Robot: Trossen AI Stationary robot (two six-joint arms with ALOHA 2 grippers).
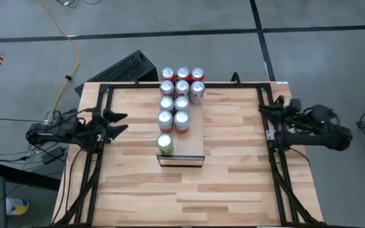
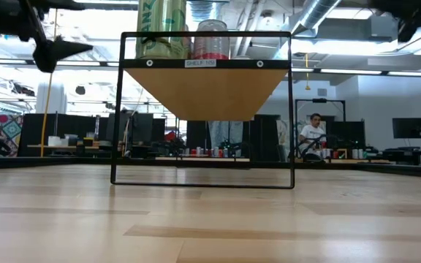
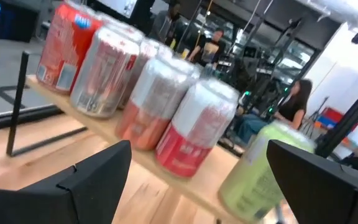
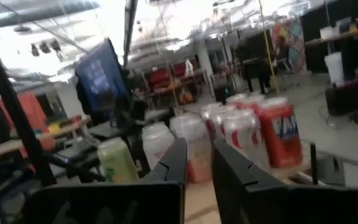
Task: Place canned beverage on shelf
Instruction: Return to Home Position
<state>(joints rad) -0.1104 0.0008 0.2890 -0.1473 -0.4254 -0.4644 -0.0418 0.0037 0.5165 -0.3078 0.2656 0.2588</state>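
Green can (image 1: 165,144) stands at the shelf's (image 1: 193,136) front end, 10 cans behind. Left gripper (image 1: 124,122) moves at the tabletop's (image 1: 233,180) edge, fingers apart; right gripper (image 4: 199,148) opposite, fingers together, both clear of the shelf.

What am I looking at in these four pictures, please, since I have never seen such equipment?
It is a robot with two dark arms at a wide wooden table. One picture looks straight down, one looks level across the tabletop, and two come from wrist cameras. A long narrow raised wooden shelf stands mid-table, carrying rows of red and pink-white metal drink cans and one green drink can at its front end. The left arm moves at the left edge, jaws open and empty; the right arm moves at the right edge. Neither holds anything.
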